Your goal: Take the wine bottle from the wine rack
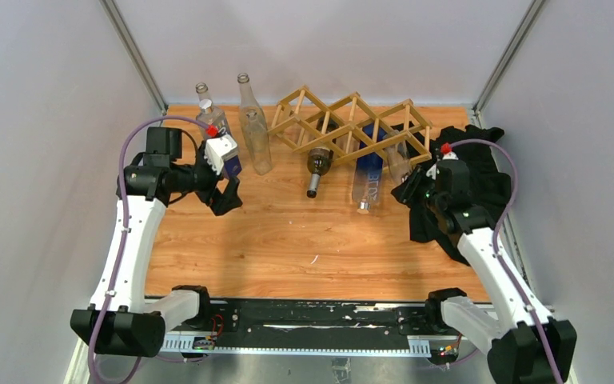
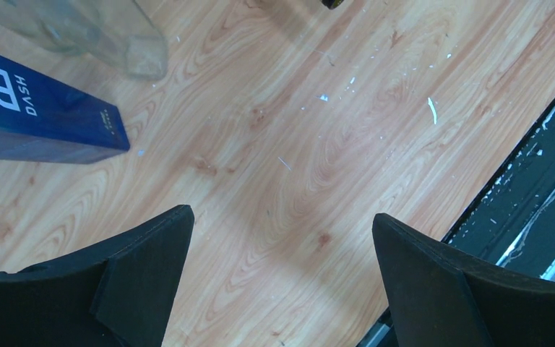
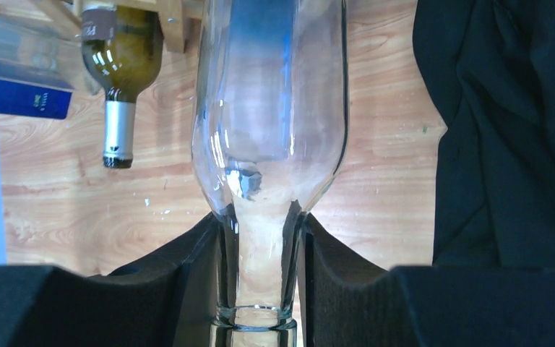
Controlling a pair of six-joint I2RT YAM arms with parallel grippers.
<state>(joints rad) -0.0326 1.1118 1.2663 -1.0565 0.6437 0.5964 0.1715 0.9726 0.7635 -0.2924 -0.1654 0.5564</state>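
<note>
r claw [image 3: 260, 246] grips wine bottle [image 3: 271, 108] neck.

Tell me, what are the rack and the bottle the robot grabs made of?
The wine rack looks like pale, unpainted wood, in thin slats. The clear bottle in the right end effector looks like shiny glass: the table shows through it.

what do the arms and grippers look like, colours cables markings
The left arm and right arm have white links with black joints and bases. A purple cable loops along each, with a red knob near the wrist. The left gripper and right gripper have matte black wedge-shaped fingers.
</note>
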